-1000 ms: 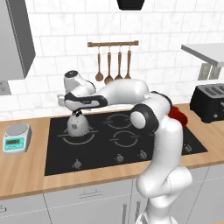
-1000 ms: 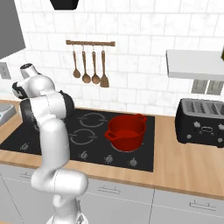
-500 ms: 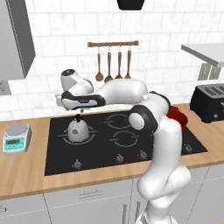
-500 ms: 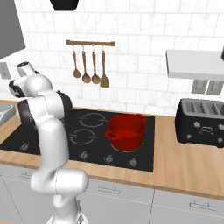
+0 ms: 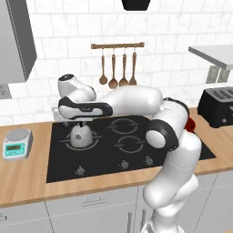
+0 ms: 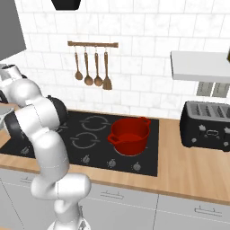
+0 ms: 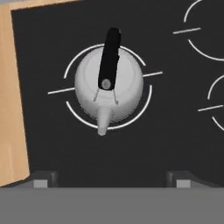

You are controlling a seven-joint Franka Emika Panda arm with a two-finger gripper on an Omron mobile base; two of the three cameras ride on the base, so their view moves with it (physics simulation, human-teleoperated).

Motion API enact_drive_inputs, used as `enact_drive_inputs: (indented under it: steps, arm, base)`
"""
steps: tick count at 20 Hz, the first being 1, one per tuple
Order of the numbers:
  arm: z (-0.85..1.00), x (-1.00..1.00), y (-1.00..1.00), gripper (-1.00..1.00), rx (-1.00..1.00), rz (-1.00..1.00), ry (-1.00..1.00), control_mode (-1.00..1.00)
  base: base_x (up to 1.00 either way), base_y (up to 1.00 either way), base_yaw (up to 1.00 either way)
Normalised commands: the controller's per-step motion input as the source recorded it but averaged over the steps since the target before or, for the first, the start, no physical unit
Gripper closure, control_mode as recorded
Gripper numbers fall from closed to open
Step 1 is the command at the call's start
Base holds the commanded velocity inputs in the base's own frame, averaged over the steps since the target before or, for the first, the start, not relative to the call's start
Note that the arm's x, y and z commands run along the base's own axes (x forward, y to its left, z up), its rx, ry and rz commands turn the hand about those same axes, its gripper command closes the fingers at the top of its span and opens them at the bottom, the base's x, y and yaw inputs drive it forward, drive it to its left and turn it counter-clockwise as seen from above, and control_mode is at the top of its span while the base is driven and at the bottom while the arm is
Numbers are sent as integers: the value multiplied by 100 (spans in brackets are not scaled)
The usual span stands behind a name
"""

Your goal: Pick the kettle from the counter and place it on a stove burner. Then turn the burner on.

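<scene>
The silver-grey kettle (image 5: 82,135) with its dark arched handle stands upright on the black cooktop, inside the large grey ring of the stove burner (image 5: 68,144). From above, the kettle (image 7: 109,85) sits centred in the burner ring (image 7: 70,110), spout toward the lens. My gripper (image 5: 81,122) hovers off to the spout side of the kettle, open, touching nothing. Its fingertips (image 7: 42,180) stand wide apart, and nothing lies between them in the gripper (image 7: 111,180). The wooden counter (image 5: 27,179) runs around the cooktop.
A red two-handled pot (image 6: 130,134) occupies the right front burner. The black toaster (image 6: 206,126) stands on the counter at the right, a small scale (image 5: 17,143) at the left. Knobs (image 5: 123,164) line the cooktop's front edge. Wooden utensils (image 5: 118,68) hang on the wall.
The jaws have gone from shut on the kettle's handle to wide open. The kettle has been let go and now rests on the burner ring.
</scene>
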Motion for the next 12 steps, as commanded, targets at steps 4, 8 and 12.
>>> enact_drive_inputs:
  steps: [4,8,12]
  arm:
    - [-93,-64,1,-100,-5,29,40,-100]
    - [-100,-45,0,-100,1,16,32,-100]
    - [-79,-2,6,-100,3,11,25,-100]
  base:
    - [0,0,0]
    - [0,0,0]
    - [0,0,0]
